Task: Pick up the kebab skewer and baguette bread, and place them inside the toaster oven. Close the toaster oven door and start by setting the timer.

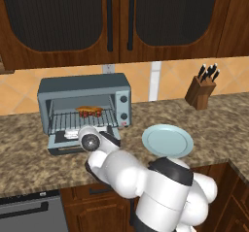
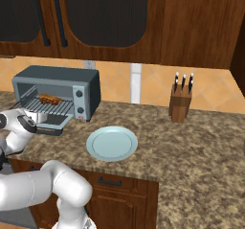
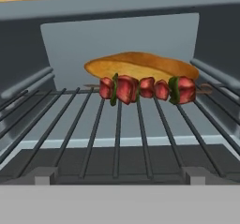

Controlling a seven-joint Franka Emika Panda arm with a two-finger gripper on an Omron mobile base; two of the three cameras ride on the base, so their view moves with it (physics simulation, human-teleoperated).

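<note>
The grey-blue toaster oven [image 1: 82, 88] [image 2: 57, 77] stands on the counter with the toaster oven door [image 1: 58, 149] [image 2: 50, 125] dropped flat open. On its wire rack [image 3: 117, 134] lies the kebab skewer [image 3: 145, 89] [image 1: 90, 112] [image 2: 49, 100], red chunks across the bars. Right behind it and touching it lies the golden baguette bread [image 3: 140, 66]. My gripper [image 1: 90, 138] hovers over the open door just in front of the rack, pointing into the oven. It is open with nothing between its fingers.
A pale blue plate [image 1: 168, 141] [image 2: 112, 143] lies bare on the granite counter right of the oven. A knife block [image 1: 200, 91] [image 2: 180, 103] stands at the back right. Two knobs [image 1: 123, 99] [image 2: 79, 94] sit on the oven's right panel. Dark cabinets hang overhead.
</note>
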